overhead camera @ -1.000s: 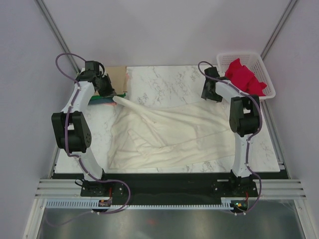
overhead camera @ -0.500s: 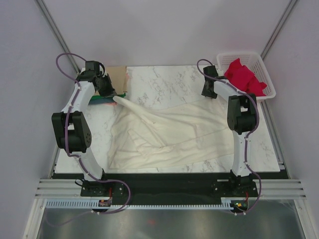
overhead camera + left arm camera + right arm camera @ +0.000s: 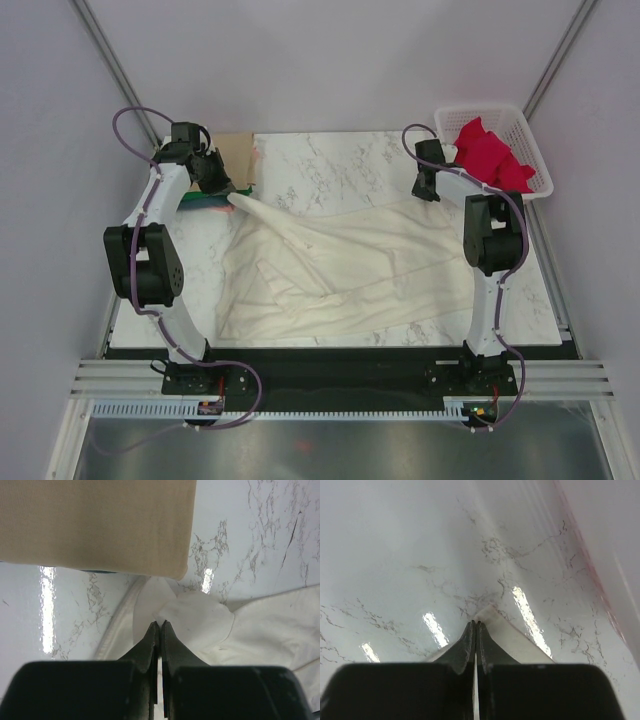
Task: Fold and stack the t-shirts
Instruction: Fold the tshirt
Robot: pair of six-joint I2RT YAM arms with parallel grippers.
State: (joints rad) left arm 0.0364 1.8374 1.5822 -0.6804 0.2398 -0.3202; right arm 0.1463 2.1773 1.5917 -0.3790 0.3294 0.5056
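Observation:
A large cream t-shirt lies spread and wrinkled across the marble table. My left gripper is shut on a bunched edge of the cream t-shirt at the back left; its fingertips meet at the left gripper. Just beyond it lies a folded tan t-shirt, also in the top view as the tan t-shirt, with green and teal cloth showing under it. My right gripper is shut on the cream t-shirt's back-right corner, pinched at the right gripper.
A white mesh basket holding red cloth stands at the back right corner, close beside the right gripper. The bare marble table shows behind the cream t-shirt.
The right gripper went from open to shut on the cream t-shirt's corner and shifted slightly to the right. The left gripper kept its grip and place.

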